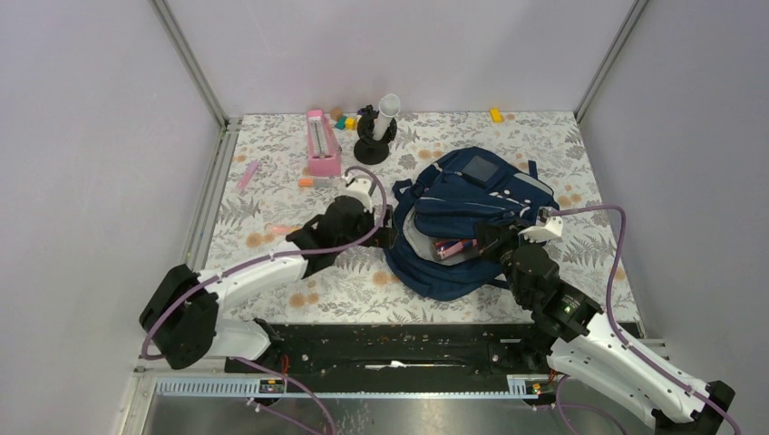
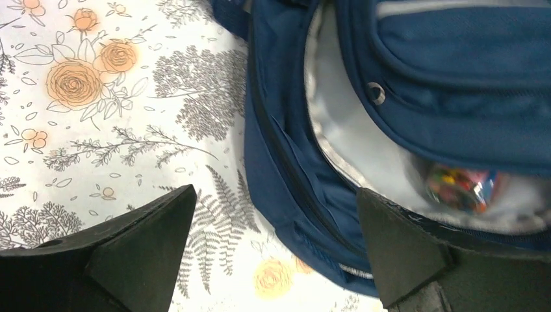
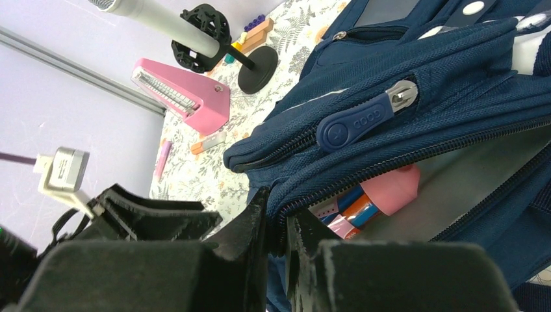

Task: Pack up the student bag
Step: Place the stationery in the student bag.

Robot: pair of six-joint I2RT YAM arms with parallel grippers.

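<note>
my right gripper (image 3: 276, 209) is pinched tight on the zipper edge of the student bag (image 1: 481, 195), just above the pink and orange items (image 3: 383, 195) lying on its grey lining. my left gripper (image 2: 274, 192) stands wide open and holds nothing at the bag's left rim, one finger over the bag, the other over the flowered table (image 1: 562, 154). the bag lies flat between both arms, with a pink tool (image 1: 322, 145) and a black stand (image 1: 372, 136) behind it to its left.

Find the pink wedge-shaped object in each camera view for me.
Top external: pink wedge far back, centre-left, just left of the black stand.
Left wrist: not in it.
Right wrist: pink wedge upper left, beside that stand.
Shared landmark: the navy student bag, in all three views.
</note>
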